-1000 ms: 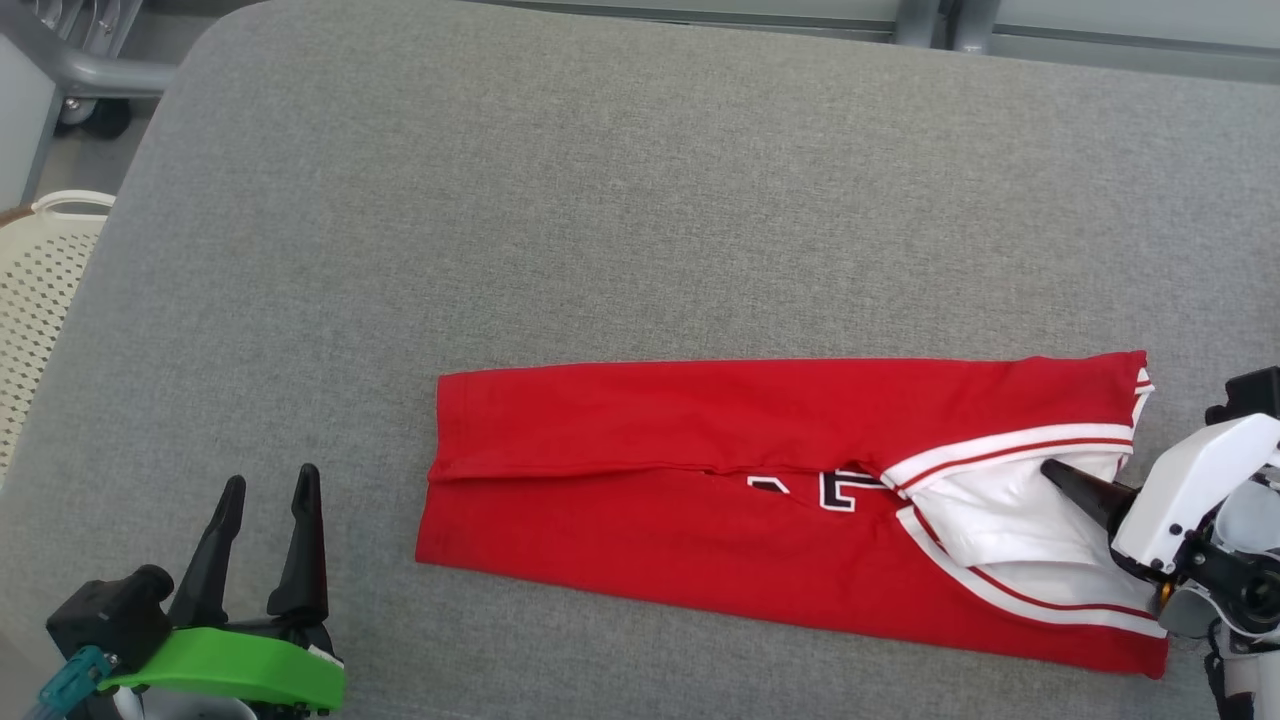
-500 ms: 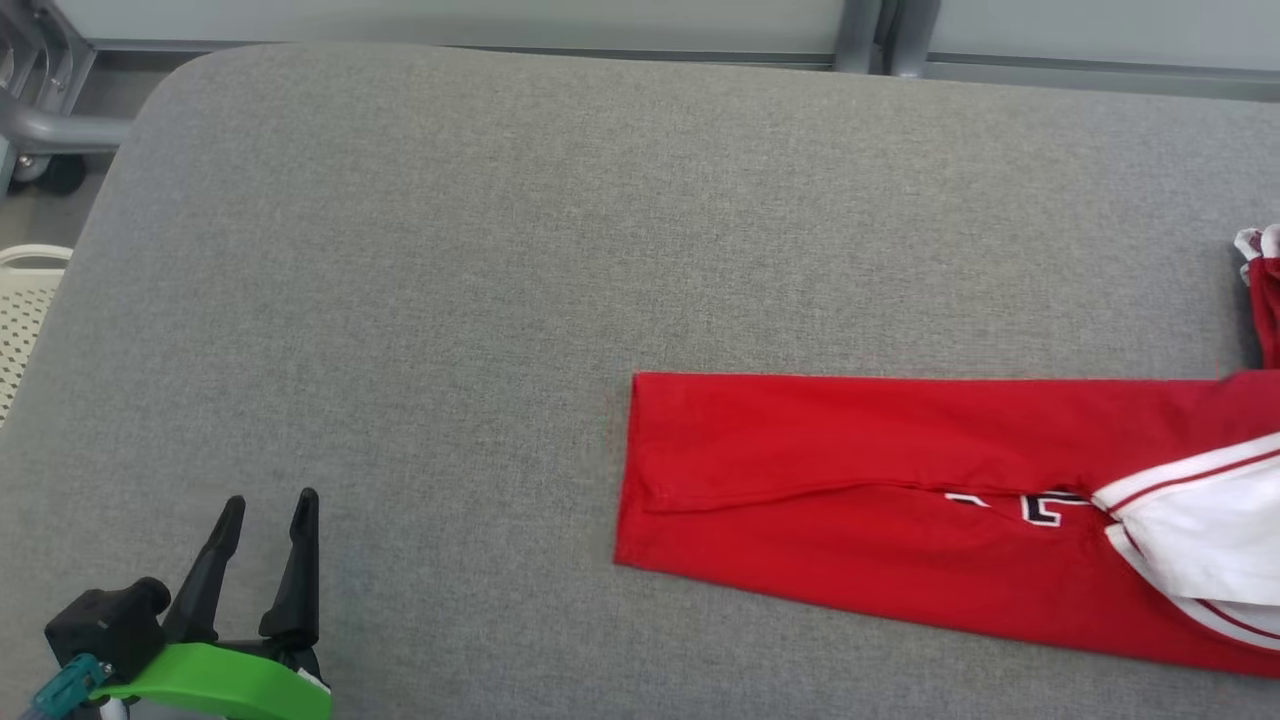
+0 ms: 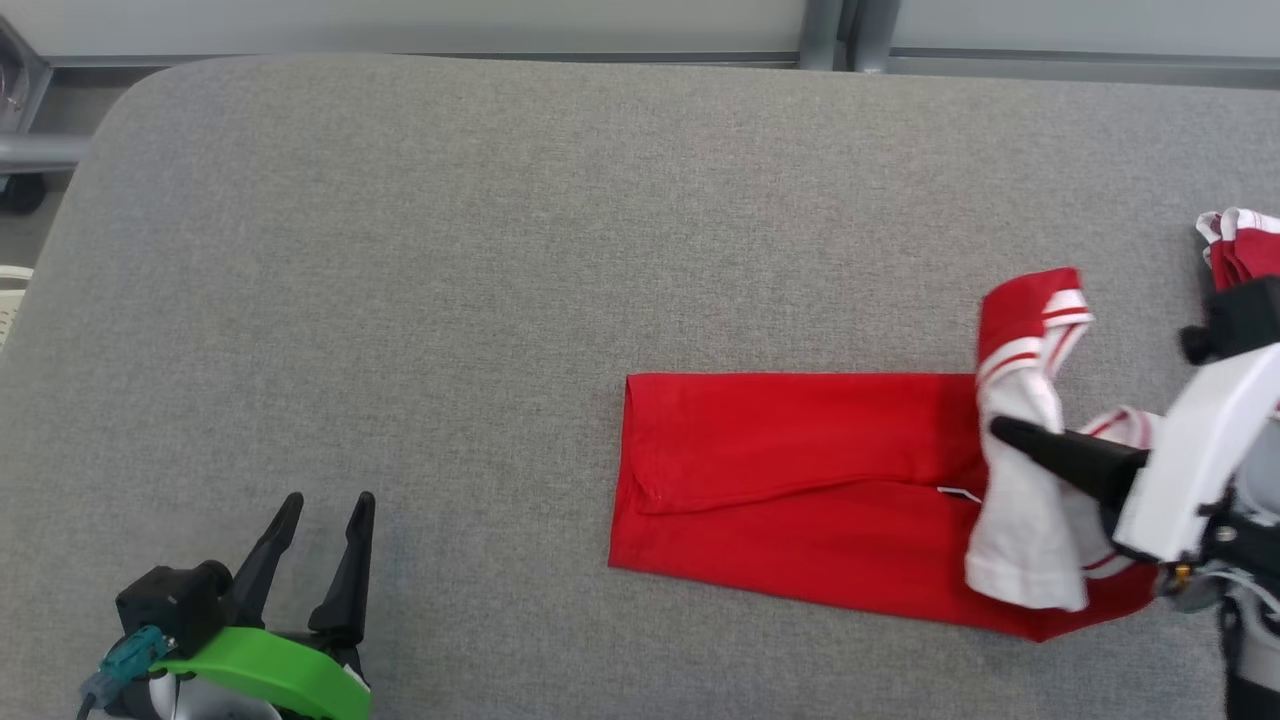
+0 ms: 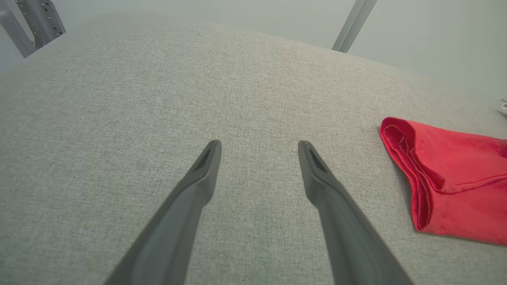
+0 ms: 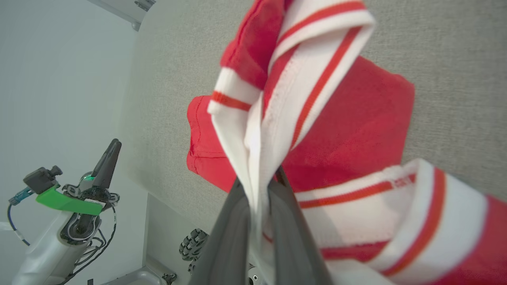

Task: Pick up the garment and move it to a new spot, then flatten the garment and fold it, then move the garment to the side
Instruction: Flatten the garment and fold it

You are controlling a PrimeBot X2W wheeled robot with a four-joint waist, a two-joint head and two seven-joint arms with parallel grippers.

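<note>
**Fold-over: right end lifted, take it to the left hem**

Red garment (image 3: 800, 470) lies as a long folded strip on the grey desk (image 3: 400, 250), right of centre. Right jaws are clamped on its white striped end (image 3: 1020, 420), which hangs bunched above the strip. The right wrist view shows cloth pinched tight between them. Left jaws stand apart over bare desk at lower left, well apart from the garment.

Judged step: folding the strip in half. To do it well, carry the end low and straight toward the left hem (image 3: 628, 470), match the edges, and lay it flat before letting go.

Risks: the thin pinch slips, the lower layer drags, or the twisted end lands creased.
</note>
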